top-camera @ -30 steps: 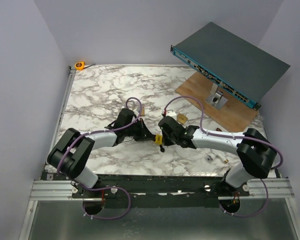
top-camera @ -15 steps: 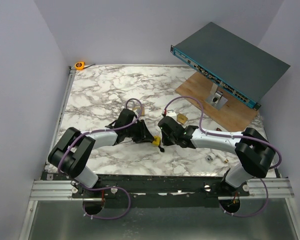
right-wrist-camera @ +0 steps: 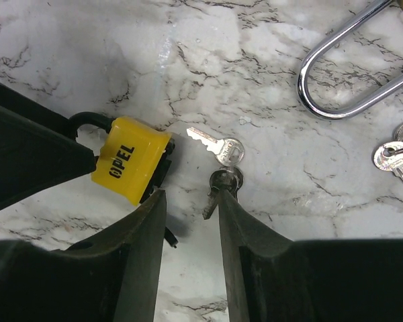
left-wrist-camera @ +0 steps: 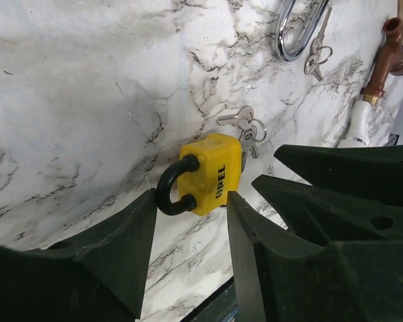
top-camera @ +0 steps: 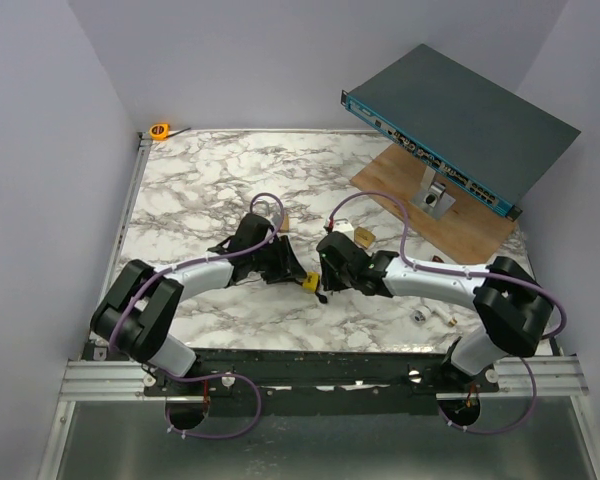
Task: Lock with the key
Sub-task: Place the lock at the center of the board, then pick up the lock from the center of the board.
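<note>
A yellow padlock (left-wrist-camera: 209,173) with a black shackle lies loose on the marble table by my left gripper's (left-wrist-camera: 191,196) open fingertips. It also shows in the top view (top-camera: 307,283) and the right wrist view (right-wrist-camera: 129,158). A bunch of small silver keys (right-wrist-camera: 218,149) lies on the marble just to the right of the lock. One key (right-wrist-camera: 220,186) rests against the inner tip of my right gripper's finger. My right gripper (right-wrist-camera: 191,194) is open, just beside the lock, with nothing across its jaws. The keys also show in the left wrist view (left-wrist-camera: 245,127).
A chrome U-shaped shackle (right-wrist-camera: 349,67) and a second key set (right-wrist-camera: 397,158) lie past the keys. A brown and white pipe fitting (left-wrist-camera: 379,60) is nearby. A teal rack unit (top-camera: 460,125) leans on a wooden board (top-camera: 460,225) at back right. An orange tape measure (top-camera: 160,130) is at back left.
The padlock has shifted a little to the left and toward me with my left gripper. My right gripper has stayed almost where it was.
</note>
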Tool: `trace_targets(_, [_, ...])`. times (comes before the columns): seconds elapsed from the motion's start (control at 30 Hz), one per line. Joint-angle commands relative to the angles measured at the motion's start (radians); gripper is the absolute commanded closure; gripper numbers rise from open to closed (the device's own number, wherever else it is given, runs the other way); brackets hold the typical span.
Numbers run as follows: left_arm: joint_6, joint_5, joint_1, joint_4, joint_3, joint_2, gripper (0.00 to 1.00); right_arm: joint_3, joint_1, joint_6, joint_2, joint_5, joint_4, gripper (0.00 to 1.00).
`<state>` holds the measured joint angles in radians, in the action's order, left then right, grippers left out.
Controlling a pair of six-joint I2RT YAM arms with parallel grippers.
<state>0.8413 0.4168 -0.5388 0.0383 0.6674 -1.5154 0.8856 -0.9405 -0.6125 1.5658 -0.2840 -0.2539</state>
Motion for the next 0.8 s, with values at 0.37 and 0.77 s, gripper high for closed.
trace_targets(0.37, [-0.107,-0.097,0.033,-0.242,0.091,0.198,0.42,0.109,0.005,0.028,-0.085,-0.044,-0.039,0.34])
trace_targets(0.77, [-0.207,-0.229,0.303,-0.572,0.224,0.467,0.29,0.469,0.010,0.094,0.292,-0.092,-0.017,0.23])
